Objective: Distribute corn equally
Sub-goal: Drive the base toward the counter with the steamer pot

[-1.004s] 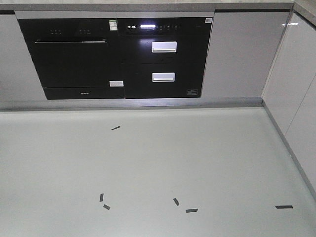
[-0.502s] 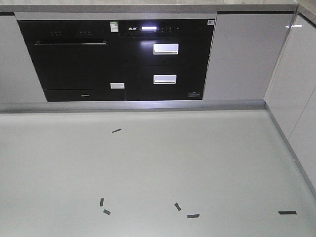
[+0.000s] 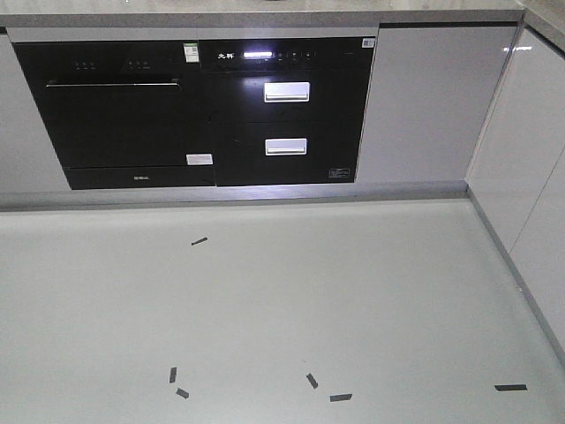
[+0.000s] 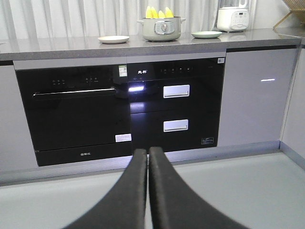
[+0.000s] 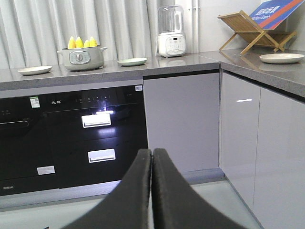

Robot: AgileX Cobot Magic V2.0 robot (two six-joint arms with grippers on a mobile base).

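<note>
With left gripper (image 4: 147,152) and right gripper (image 5: 151,152) clenched empty, best drive up square to the front edge of the worktop (image 4: 62,47), centred on the corn (image 4: 159,13) standing in the electric pot (image 4: 161,28).

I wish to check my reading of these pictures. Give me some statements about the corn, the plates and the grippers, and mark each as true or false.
1. The corn stands in the pot on the counter. True.
2. Some corn already lies on a plate. False: no corn shows on the left plate or the right plate.
3. The left gripper and the right gripper are shut and hold nothing. True.
4. The pot sits on the floor. False: it is on the counter, between the two plates.
5. A white appliance stands on the counter beyond the right plate. True.
</note>
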